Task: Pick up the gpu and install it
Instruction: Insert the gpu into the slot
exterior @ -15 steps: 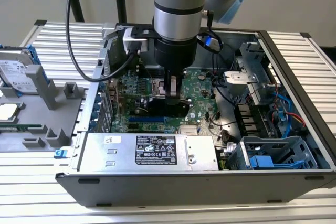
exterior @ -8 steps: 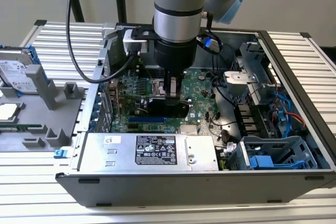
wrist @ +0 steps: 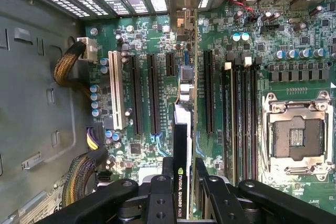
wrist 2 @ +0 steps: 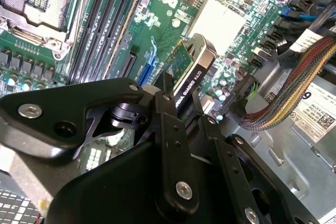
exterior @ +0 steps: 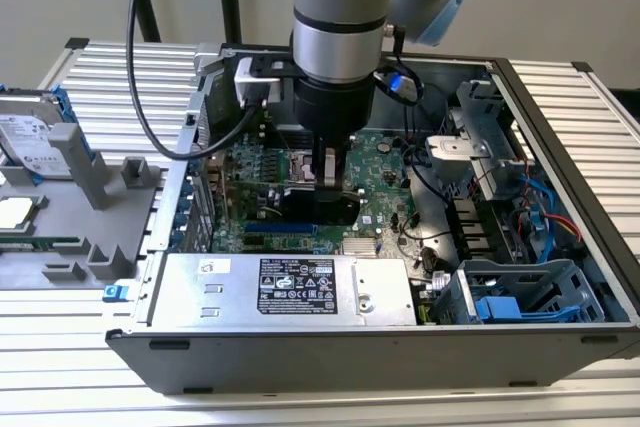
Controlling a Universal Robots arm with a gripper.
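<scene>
In the exterior view the arm reaches straight down into an open computer case that lies on a ribbed metal table, with the gripper low over the green motherboard. The jaws are closed on the gpu, which hangs edge-on beneath them as a dark slab just above the board. In both wrist views the card stands between the 2 black fingers, pinched by its upper edge: the first wrist view shows its black face with the green board edge beside it, running in line with the long black expansion slots and sitting between them and another long slot. In the second wrist view the gpu is tilted in the frame, its far end near a pale heatsink. Whether the card's edge touches a slot cannot be told. The empty CPU socket lies beyond the memory slots. The silver power supply sits along the case's near wall, and a grey fixture stands outside at the exterior view's left.
</scene>
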